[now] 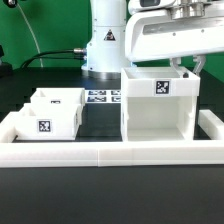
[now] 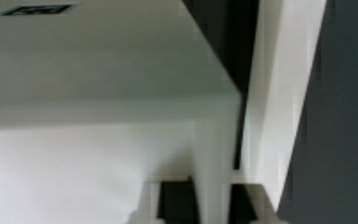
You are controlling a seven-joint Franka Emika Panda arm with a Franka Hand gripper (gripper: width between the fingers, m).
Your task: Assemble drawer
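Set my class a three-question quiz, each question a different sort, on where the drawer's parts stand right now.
1. True or false: the front tray sits inside the housing.
2. The arm hangs over: A the front tray, B the housing, C neither.
3. Fill in: ___ trays stand on the exterior view's left of the housing.
Key: 1 false; 2 B; 3 two.

Trays (image 1: 45,120) beside housing (image 1: 158,112), toward the exterior view's left
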